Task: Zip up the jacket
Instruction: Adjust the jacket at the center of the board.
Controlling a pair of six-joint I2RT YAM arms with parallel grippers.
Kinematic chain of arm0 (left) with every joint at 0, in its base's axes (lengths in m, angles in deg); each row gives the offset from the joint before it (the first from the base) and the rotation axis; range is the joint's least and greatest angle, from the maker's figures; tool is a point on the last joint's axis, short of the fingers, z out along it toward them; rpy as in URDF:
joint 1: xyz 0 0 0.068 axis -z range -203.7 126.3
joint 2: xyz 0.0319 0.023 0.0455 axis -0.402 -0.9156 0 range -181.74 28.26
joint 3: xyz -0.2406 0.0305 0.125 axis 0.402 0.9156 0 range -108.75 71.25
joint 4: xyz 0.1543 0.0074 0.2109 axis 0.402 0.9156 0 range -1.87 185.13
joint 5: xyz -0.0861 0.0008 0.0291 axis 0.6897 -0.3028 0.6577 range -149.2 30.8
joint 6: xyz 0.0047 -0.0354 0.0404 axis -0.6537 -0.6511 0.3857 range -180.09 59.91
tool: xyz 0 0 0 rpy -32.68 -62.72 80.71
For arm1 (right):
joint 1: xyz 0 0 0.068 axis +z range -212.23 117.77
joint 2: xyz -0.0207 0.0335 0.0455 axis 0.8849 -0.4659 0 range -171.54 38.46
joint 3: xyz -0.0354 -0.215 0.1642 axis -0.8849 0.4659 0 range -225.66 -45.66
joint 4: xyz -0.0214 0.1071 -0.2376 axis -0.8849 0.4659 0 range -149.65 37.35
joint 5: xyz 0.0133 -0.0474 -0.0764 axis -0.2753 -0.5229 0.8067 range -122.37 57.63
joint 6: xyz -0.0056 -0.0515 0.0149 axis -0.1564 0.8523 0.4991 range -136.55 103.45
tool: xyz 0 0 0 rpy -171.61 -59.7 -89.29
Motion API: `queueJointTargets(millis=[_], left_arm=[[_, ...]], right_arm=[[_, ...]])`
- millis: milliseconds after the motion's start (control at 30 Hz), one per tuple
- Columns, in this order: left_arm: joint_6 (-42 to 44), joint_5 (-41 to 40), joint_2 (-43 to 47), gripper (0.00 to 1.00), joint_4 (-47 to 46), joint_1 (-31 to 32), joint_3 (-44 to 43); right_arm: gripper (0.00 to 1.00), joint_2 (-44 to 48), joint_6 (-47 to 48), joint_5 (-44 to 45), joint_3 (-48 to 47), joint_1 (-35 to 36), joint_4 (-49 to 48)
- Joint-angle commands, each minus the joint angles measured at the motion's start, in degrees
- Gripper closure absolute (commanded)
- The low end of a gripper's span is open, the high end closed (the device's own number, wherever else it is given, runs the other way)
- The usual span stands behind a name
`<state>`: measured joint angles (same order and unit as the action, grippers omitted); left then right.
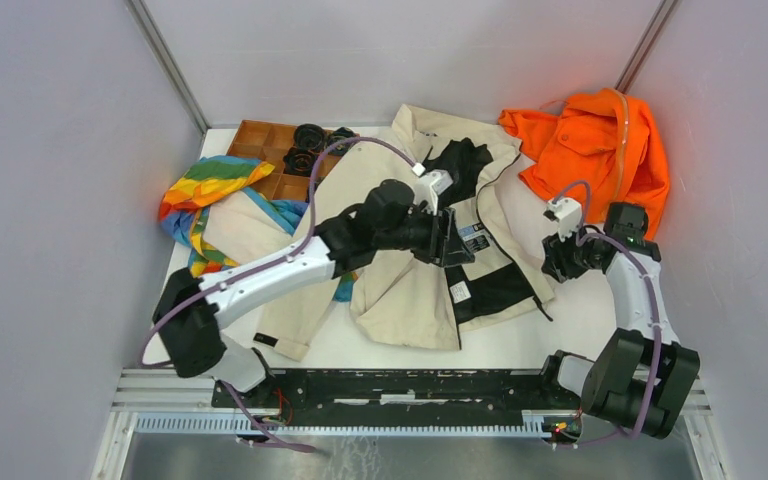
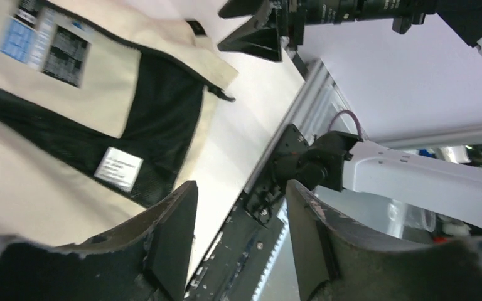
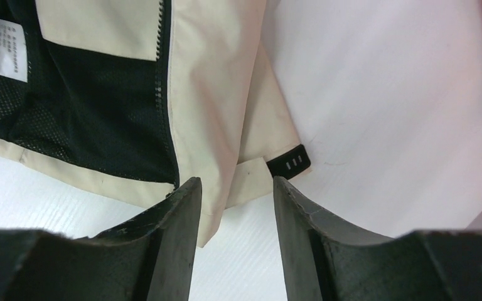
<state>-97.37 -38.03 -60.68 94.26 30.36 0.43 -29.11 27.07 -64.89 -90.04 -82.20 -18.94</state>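
Zipper teeth (image 3: 159,75) clear only from right wrist

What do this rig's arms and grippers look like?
The left arm and right arm have white shells, black joints and a lilac cable each. The left gripper and right gripper are black, with scuffed wedge-shaped fingers.

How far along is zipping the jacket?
Done: nothing yet; the jacket lies open, black lining showing, zipper teeth unjoined. In hand: the right jaws hover open over its bottom hem. Remaining: join the zipper ends and pull it up.
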Motion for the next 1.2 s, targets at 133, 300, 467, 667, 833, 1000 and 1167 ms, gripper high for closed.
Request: queueJointTargets(millis=[133, 300, 467, 667, 833, 1000, 1167], left_arm=[[12.91, -18.48, 17.21, 0.18, 6.99, -2.49, 5.36], [10.28, -19.27, 27.11, 0.01, 1.36, -4.29, 13.22], [7.05, -16.86, 31.78, 0.00, -0.38, -5.31, 16.77], [4.39, -16.78, 32.92, 0.01, 3.86, -5.53, 17.21], [1.24, -19.97, 35.93, 0.01, 6.90, -5.48, 18.99], [-2.74, -22.76, 41.02, 0.01, 6.25, -5.54, 23.68], [-6.56, -24.29, 41.99, 0.00, 10.19, -5.54, 24.77]], right_arm=[[0.46, 1.70, 2.90, -9.79, -8.64, 0.19, 4.84], [0.45, 3.70, 1.41, -16.95, -10.66, 0.18, 4.05], [0.42, 8.47, -3.64, -21.14, -7.87, 0.19, -3.12], [0.39, 12.75, -5.62, -23.27, -6.04, 0.18, -6.19], [0.31, 15.46, -8.52, -24.17, -4.84, 0.17, -9.22], [0.21, 15.85, -12.05, -26.03, -5.54, 0.19, -11.16], [0.21, 15.67, -13.78, -29.12, -4.59, 0.19, -11.38]])
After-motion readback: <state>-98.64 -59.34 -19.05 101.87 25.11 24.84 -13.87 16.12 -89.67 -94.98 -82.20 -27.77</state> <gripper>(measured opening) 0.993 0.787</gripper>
